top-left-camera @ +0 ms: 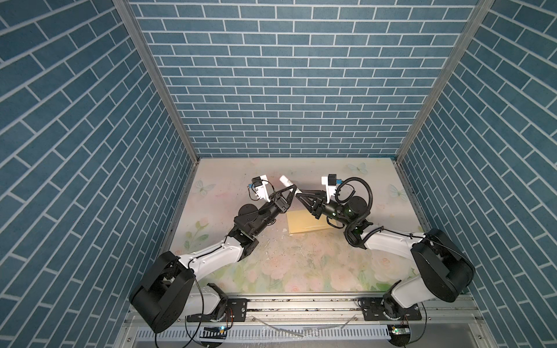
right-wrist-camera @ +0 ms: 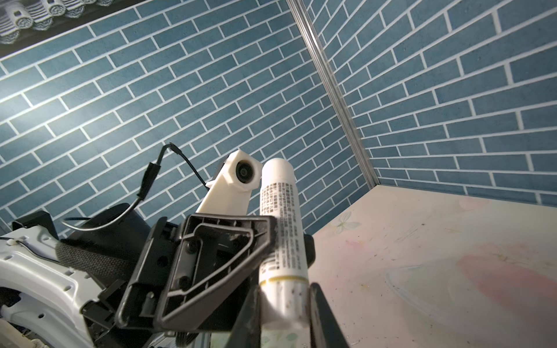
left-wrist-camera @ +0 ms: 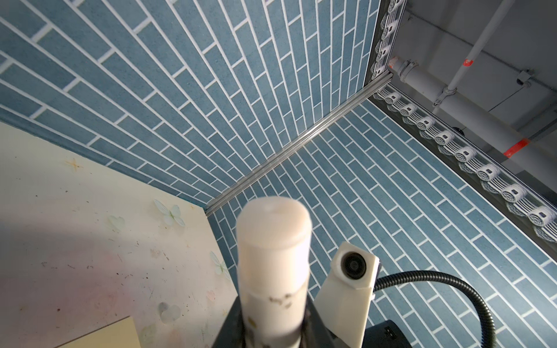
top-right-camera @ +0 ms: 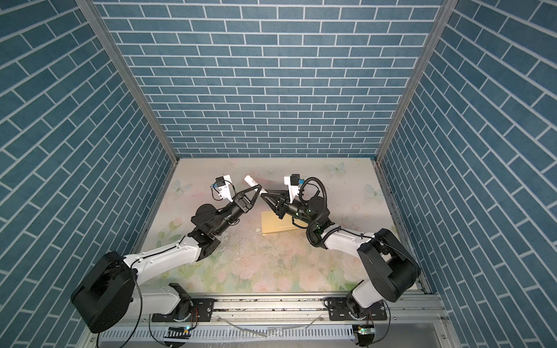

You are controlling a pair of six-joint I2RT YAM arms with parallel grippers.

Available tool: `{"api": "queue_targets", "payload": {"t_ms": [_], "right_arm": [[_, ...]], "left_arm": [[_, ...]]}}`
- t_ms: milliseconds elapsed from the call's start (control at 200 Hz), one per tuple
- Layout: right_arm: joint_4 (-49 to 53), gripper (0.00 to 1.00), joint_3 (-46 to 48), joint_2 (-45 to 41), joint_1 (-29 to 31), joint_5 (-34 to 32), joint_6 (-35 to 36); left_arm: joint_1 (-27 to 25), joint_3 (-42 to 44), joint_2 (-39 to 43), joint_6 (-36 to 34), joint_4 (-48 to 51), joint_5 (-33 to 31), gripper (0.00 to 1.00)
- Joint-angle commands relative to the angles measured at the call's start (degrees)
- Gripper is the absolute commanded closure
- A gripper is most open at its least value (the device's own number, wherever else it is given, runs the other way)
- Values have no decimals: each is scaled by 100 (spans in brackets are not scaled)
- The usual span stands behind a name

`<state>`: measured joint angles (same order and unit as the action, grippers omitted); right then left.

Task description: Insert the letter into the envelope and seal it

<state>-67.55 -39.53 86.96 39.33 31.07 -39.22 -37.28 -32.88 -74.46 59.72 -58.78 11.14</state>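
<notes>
Yellow manila, the envelope (top-left-camera: 303, 224) lies flat on the table (top-left-camera: 301, 265), partly under the right gripper (top-left-camera: 298, 196); the letter shows in no view, so whether it sits inside cannot be told. Above, both grippers pinch one glue stick (top-left-camera: 285, 181) in the air: the left gripper (top-left-camera: 293, 189) is clamped round its middle, the right round its near end, and the wider rounded end juts free. Sealing looks to be in hand; opening the stick comes next, calling for a twist of the right grip while the left holds still. The stick is a smooth, hard white cylinder with fine print; the tabletop is scuffed and floral
</notes>
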Motion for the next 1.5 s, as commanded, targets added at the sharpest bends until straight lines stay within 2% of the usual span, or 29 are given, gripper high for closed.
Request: {"api": "queue_targets", "payload": {"t_ms": [0, 85, 155, 235, 290, 410, 650, 850, 1090, 1215, 1290, 1350, 1380, 1440, 1490], "right_arm": [[-574, 69, -142, -154, -245, -730, 6], [-348, 48, 213, -601, -74, -1291, 1487], [-2, 39, 537, -1025, 288, -1968, 3328], [470, 38, 679, -1309, 645, -2369, 4889], [644, 38, 759, -1397, 849, -2508, 5684], [435, 42, 877, -1338, 1137, -2813, 6441], [196, 53, 620, -850, 1467, -3404, 6998], [-72, 64, 445, -532, 1543, -3727, 7016], [-212, 67, 323, -399, 1582, -3898, 6964], [-244, 84, 298, -412, 1586, -3915, 6856], [-178, 90, 290, -466, 1586, -3864, 6687], [-19, 100, 241, -549, 1585, -3779, 6390], [97, 100, 210, -605, 1574, -3739, 6187], [410, 100, 120, -749, 1473, -3571, 5503], [830, 100, -3, -903, 1247, -3142, 4568]], "left_arm": [[-43, 91, 203, -164, -72, 244, 100], [-44, 90, 197, -106, -49, 222, 100], [-43, 81, 184, -92, -51, 231, 100], [-43, 72, 145, -75, -67, 231, 100], [-43, 63, 120, -48, -96, 239, 100], [-43, 32, 54, -5, -129, 264, 100], [-43, 0, -3, 41, -160, 275, 100], [-43, -2, -10, 57, -160, 284, 100], [-43, 29, -8, 62, -191, 284, 100], [-43, 54, -8, 54, -195, 279, 100], [-43, 54, -8, 17, -165, 275, 100], [-43, 54, -10, -37, -120, 275, 100], [-43, 56, 1, -74, -91, 275, 100], [-43, 63, 23, -145, -32, 275, 100], [-43, 78, 56, -209, -1, 283, 100]]}}
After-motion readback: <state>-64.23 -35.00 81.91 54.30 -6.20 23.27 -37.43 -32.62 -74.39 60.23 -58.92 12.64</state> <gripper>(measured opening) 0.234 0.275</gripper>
